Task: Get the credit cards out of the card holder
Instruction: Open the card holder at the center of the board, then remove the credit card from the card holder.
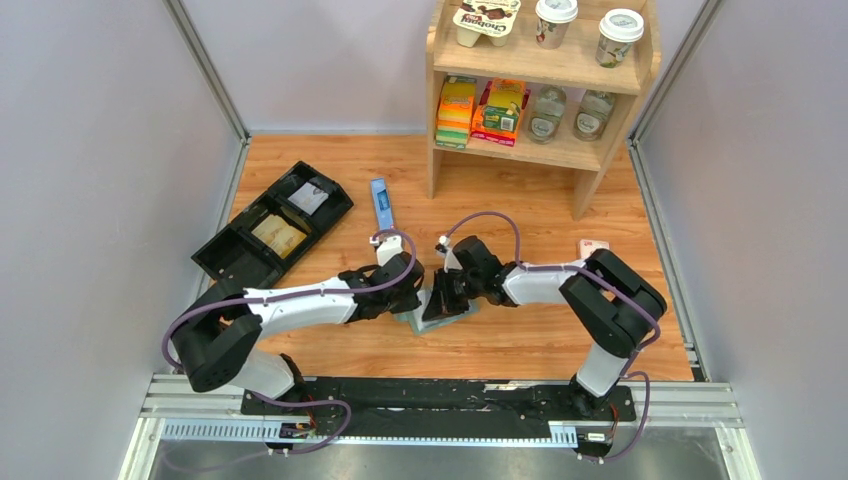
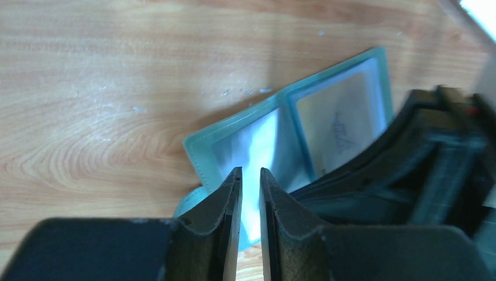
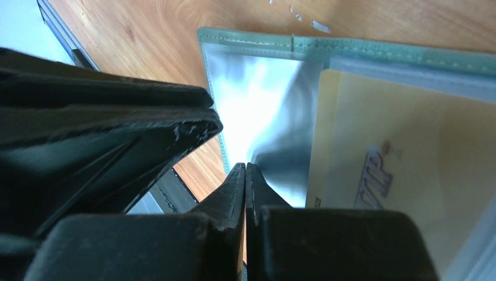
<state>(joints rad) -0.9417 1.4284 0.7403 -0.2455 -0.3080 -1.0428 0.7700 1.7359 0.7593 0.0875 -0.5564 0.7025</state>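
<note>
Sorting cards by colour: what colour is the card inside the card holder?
Golden yellow card, behind the card holder's clear pocket; clearest in the right wrist view.

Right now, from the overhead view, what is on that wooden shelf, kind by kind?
Lidded paper cups: 2
Glass jars: 2
Colourful food packs: 2
Pudding multipack: 1
Total: 7

White-and-black arms [image 1: 300, 297], purple cables [image 1: 480, 218]
</note>
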